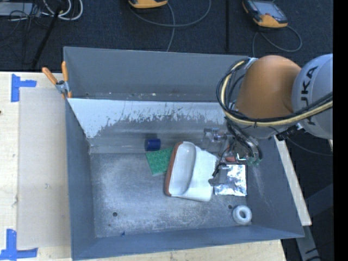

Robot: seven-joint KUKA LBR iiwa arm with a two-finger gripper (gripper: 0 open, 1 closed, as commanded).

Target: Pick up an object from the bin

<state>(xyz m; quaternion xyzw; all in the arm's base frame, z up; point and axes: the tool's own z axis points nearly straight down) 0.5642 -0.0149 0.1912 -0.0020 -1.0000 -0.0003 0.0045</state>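
- The gripper (221, 168) hangs low in the right half of the bin (109, 211), at the seam where a crumpled silver foil packet (234, 180) meets a white block (202, 174); the wrist hardware and cables above it hide its opening, so I cannot tell whether it is wide or narrow
- Nothing can be seen held in it
- The foil packet lies just to the right of the tool and slightly toward the near edge, close to the bin's right wall, and is roughly square with no clear long axis
- The white block lies just to the left, touching a white dish with a brown rim (181, 169) whose long axis runs from the far wall toward the near edge
- A white ring (242, 215) sits alone by the near right corner, apart from the packet
- A green sponge (158, 161) and a small blue cap (153, 143) lie just left of the dish, by its far end
- Judging from this, the packet is the nearer pick, but the sloping right wall leaves little room on that side, while the floor along the left wall is bare
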